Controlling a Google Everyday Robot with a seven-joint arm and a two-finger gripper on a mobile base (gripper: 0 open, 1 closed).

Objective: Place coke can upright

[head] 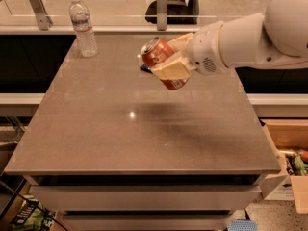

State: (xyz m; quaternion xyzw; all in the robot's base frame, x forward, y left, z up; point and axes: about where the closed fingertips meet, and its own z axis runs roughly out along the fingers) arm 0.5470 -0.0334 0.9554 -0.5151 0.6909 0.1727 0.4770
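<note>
The coke can (pixel 157 56), red-orange with a silver top, is held tilted in the air above the far middle of the grey table (pixel 120 129). My gripper (pixel 169 61) reaches in from the right on a white arm (pixel 250 37) and is shut on the can, its cream fingers (pixel 172 69) across the can's side. The can's lower end points down to the right, its top up to the left. It does not touch the table.
A clear plastic water bottle (pixel 83 27) stands upright at the far left corner. A dark-blue packet (pixel 145 69) peeks out behind the can. A cardboard box (pixel 288 153) with items sits on the floor at the right. A glass rail runs behind the table.
</note>
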